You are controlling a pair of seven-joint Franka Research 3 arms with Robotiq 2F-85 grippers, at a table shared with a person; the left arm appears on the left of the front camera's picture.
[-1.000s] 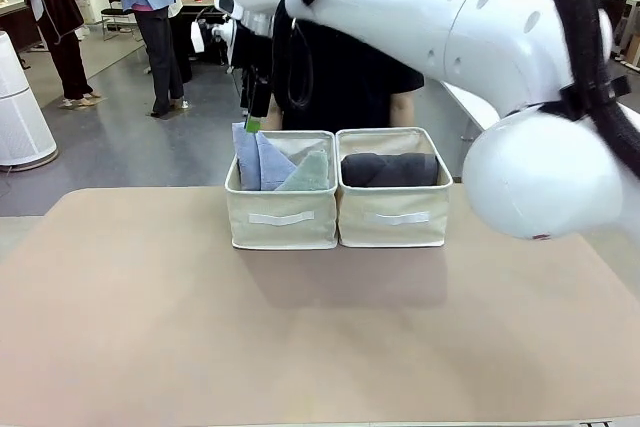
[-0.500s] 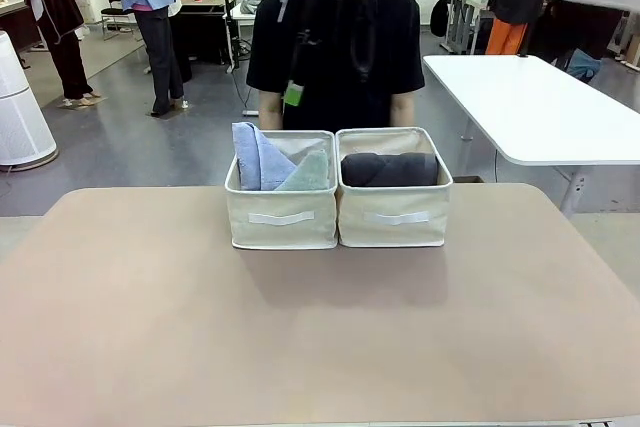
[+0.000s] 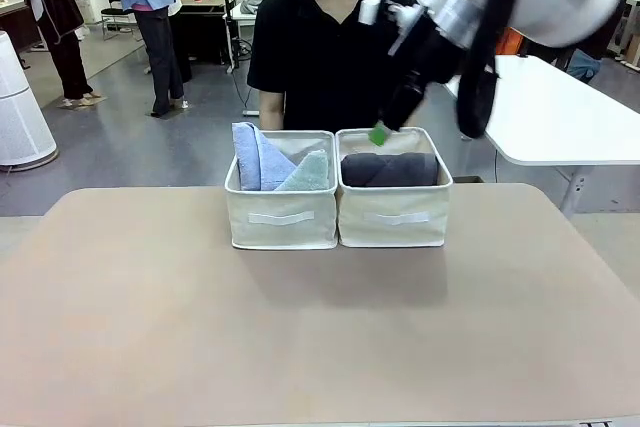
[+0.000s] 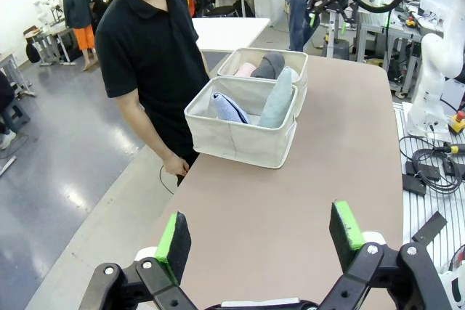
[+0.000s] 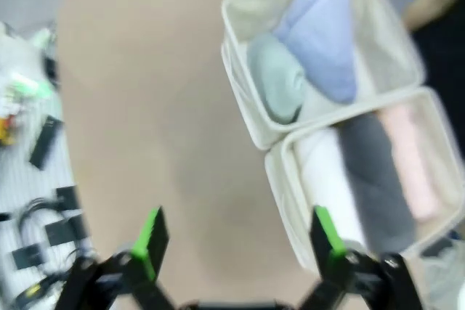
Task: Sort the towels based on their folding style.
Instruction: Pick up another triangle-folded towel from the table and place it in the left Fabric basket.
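Two cream bins stand side by side at the table's far middle. The left bin (image 3: 281, 209) holds a folded periwinkle towel (image 3: 254, 155) and a folded teal towel (image 3: 310, 173). In the right bin (image 3: 394, 211) a rolled dark grey towel (image 3: 390, 169) shows. From above, white (image 5: 325, 179), grey (image 5: 374, 172) and pink (image 5: 410, 157) rolls lie side by side there. My right gripper (image 3: 383, 129) hangs open over that bin's back rim, holding nothing. My left gripper (image 4: 260, 234) stands open and empty, high above the table's end, far from the bins (image 4: 243, 132).
A person in a black shirt (image 3: 335, 47) stands right behind the bins. The tan tabletop (image 3: 320, 327) in front of the bins is bare. A white table (image 3: 545, 112) stands at the back right. Cables and gear (image 4: 429, 172) lie beside the table.
My right arm has swung from over the left bin, close to the camera, across to the right. Its gripper now hangs above the right bin. The towels have not moved.
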